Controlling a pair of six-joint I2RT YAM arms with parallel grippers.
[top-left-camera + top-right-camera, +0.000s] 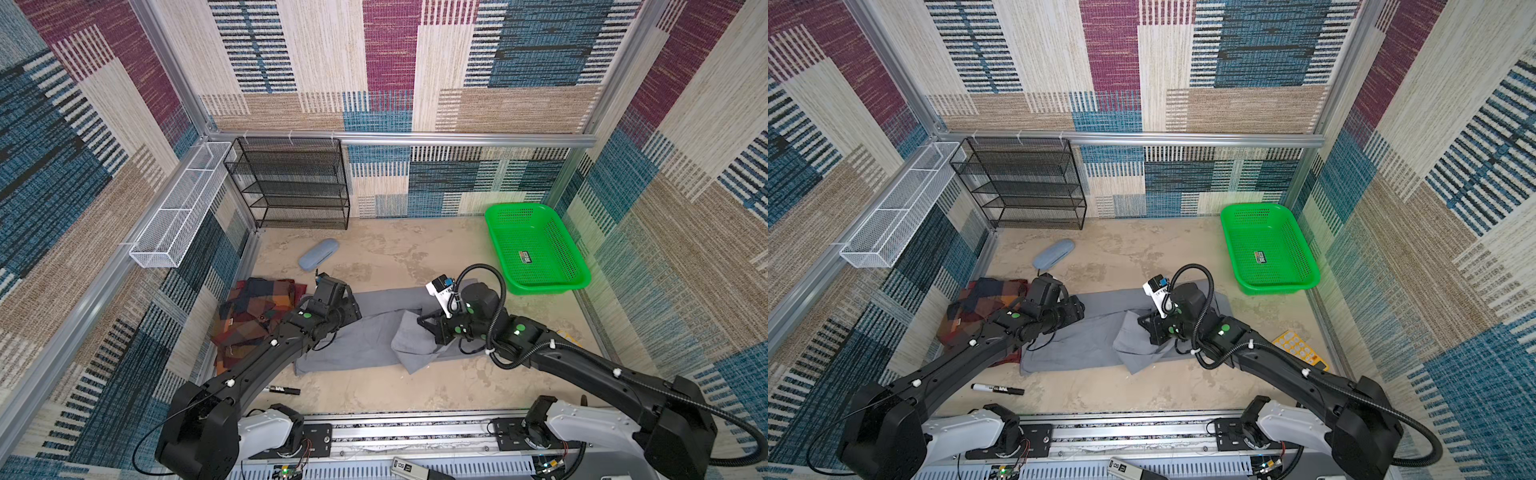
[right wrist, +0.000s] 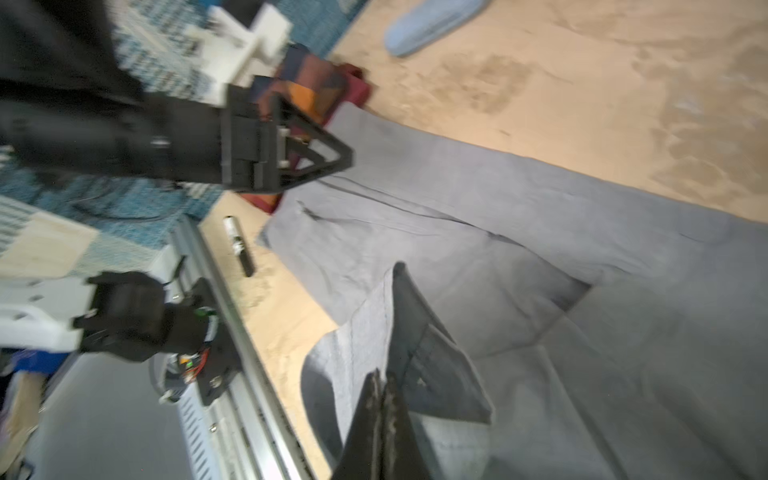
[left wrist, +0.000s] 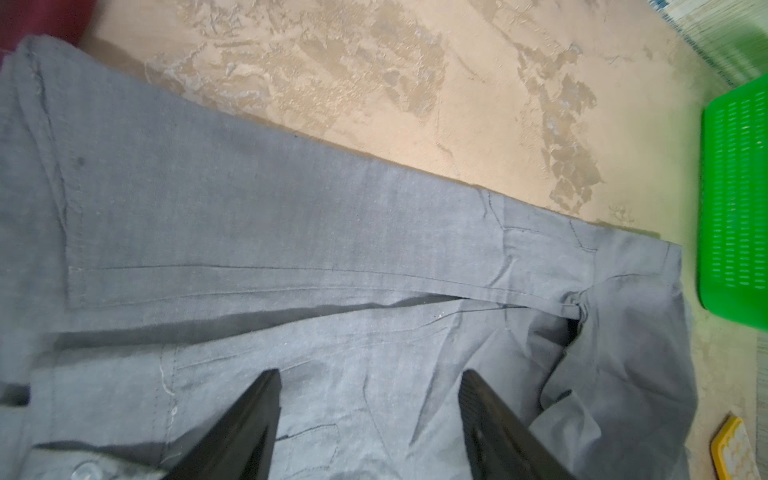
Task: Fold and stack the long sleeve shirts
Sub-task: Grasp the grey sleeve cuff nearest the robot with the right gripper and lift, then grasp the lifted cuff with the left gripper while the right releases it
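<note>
The grey shirt (image 1: pixel 365 332) lies spread across the middle of the table, seen in both top views (image 1: pixel 1084 332). A flap of it is raised on its right part. My right gripper (image 2: pixel 382 374) is shut on that flap's edge and holds it off the table; in a top view the gripper (image 1: pixel 422 321) sits over the shirt's right half. My left gripper (image 3: pixel 369 374) hovers open above the shirt's left part with only flat cloth under it. The plaid shirt (image 1: pixel 249 316) lies crumpled at the left, partly under the left arm.
A green basket (image 1: pixel 536 249) stands at the back right. A blue-grey case (image 1: pixel 318 254) lies behind the shirts. A black marker (image 1: pixel 282 390) lies near the front edge. A yellow pad (image 1: pixel 1300 349) is beside the right arm. A black mesh shelf (image 1: pixel 291 183) and a white wire rack (image 1: pixel 178 208) line the back left.
</note>
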